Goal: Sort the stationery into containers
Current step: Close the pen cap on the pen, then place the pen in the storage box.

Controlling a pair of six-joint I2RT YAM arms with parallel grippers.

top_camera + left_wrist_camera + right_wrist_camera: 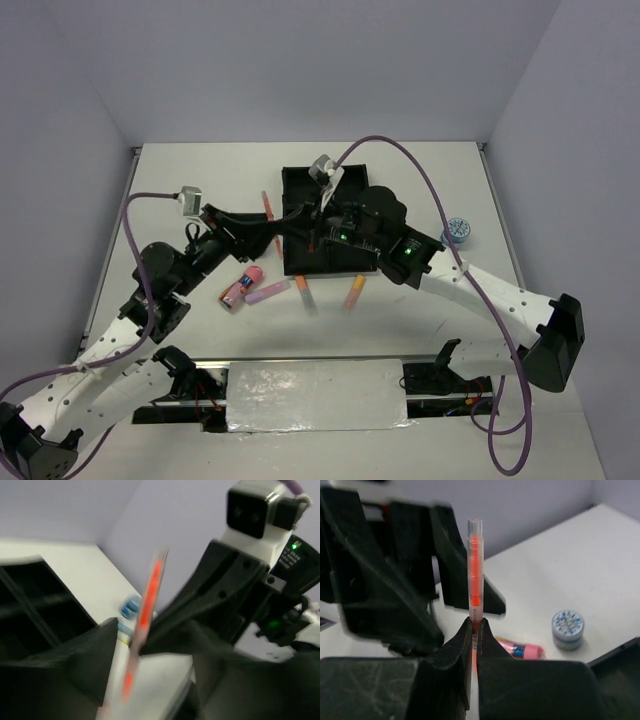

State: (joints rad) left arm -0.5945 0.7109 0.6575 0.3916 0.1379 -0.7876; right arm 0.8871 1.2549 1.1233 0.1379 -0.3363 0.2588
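From above: black tray (300,185) in the middle of the desk (200,190), 2 by 2 compartments, the near pair largely covered by both grippers. Contents too dark and too hidden to make out. On the desk just left of the tray's near corner, pink tube (240,287) and purple marker (268,291). In front of the tray, orange marker (354,291). To the right, apart from the tray, tape roll (458,231). Left gripper (275,222) extended from the left across the tray's left edge. Right gripper (325,225) extended from the right, forearm high over the near-right compartment. The 2 tips close together.

From the left wrist: thin orange pen (146,610), blurred, nearly upright, leaning slightly right, standing between the left gripper's spread fingers (85,655). Contact with them not discernible. Dark tray compartments at left, tape roll beyond, the right arm's wrist camera (260,510) at upper right.

From the right wrist: right gripper pressed together on the pen's middle, pinching it upright, clear cap on top. Left gripper just behind, fingers apart. Tape roll and pink tube lying on the desk beyond.
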